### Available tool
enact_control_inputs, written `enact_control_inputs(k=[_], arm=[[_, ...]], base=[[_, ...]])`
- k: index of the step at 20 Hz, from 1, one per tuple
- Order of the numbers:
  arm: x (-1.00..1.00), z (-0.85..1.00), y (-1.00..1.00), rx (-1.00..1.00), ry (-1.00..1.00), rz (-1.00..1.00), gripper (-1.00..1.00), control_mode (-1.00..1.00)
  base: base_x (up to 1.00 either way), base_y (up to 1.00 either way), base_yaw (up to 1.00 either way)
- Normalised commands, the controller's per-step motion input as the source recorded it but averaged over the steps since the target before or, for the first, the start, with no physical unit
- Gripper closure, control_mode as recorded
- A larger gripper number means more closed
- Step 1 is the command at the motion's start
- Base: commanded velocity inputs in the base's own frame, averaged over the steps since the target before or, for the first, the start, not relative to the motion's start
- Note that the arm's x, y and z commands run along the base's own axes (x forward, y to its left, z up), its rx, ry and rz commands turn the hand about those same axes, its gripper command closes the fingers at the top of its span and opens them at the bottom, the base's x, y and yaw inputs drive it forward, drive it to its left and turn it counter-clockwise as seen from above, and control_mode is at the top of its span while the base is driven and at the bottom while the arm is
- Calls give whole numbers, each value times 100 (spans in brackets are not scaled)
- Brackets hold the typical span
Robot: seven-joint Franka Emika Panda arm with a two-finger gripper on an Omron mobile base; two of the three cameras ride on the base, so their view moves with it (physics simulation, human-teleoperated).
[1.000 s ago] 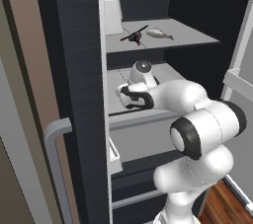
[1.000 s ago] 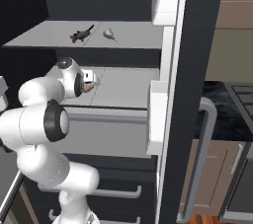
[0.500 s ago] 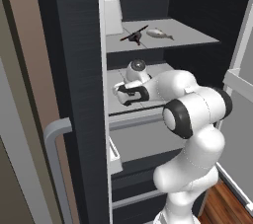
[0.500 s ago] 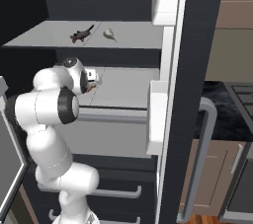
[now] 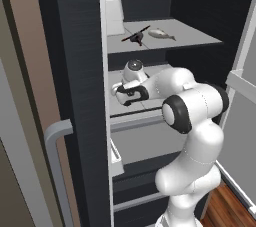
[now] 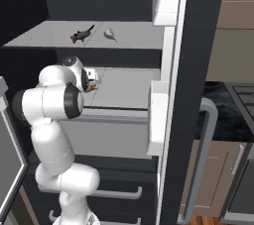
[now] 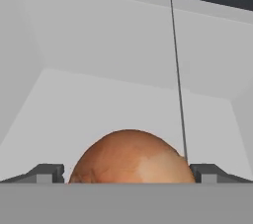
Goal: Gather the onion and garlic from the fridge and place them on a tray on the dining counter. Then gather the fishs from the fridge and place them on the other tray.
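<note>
Sitting on the fridge's point(image 5: 80, 61) middle shelf point(image 6: 124, 87), the onion point(image 7: 131, 158) lies between the gripper's point(image 7: 129, 172) wide-open jaws. A fish point(image 5: 161, 34) rests on the shelf above.

My arm is folded up from the base, elbow high, forearm reaching forward and level. Wrist is bent so the hand points sideways, toward the left in the left base view. Gripper point(image 7: 128, 171) jaws are spread wide; in the hand view the two dark fingertips point(image 7: 45, 172) sit far apart at the bottom, clamped on nothing.
</note>
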Motion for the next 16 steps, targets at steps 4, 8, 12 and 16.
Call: enact_control_inputs(k=[4,8,12,16], arm=[[-5,-23,-2,0,0,0,-100,-100],[0,-15,-30,2,0,1,-100,-100],[-10,-18,-32,3,0,1,-100,-100],[-12,-23,-18,1,0,0,-100,-100]], base=[[0,0,0],[0,0,0],[0,0,0],[0,0,0]])
